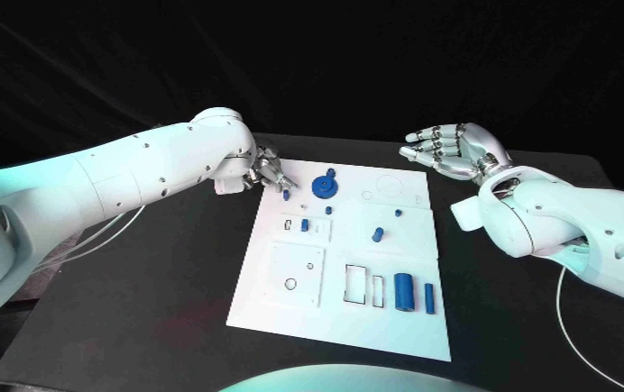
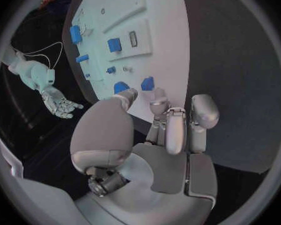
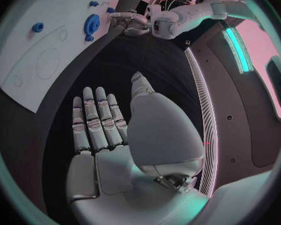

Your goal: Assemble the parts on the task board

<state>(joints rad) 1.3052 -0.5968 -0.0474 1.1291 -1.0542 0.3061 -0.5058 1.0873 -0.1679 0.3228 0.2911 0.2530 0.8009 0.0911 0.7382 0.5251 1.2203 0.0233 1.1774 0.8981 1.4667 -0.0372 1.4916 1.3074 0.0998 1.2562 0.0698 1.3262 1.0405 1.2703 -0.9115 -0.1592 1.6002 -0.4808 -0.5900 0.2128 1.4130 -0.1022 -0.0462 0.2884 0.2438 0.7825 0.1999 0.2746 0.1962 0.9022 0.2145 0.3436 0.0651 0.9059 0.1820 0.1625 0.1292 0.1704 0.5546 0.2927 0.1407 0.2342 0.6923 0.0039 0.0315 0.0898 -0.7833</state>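
Task board point(image 1: 344, 311) beside curled left hand point(image 1: 267, 171)

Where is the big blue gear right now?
In the head view the blue gear sits at the far left part of the task board, just right of the left hand.

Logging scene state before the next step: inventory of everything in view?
task board: one, white, middle of the table.
gear-like part: one, blue, far end of the board.
small parts: several, blue, scattered mid-board.
long parts: two, blue, side by side near the board's near right edge.
table: one, black.
left hand: silver, fingers at the board's far left corner by a small blue part.
right hand: silver, open, raised off the board's far right.
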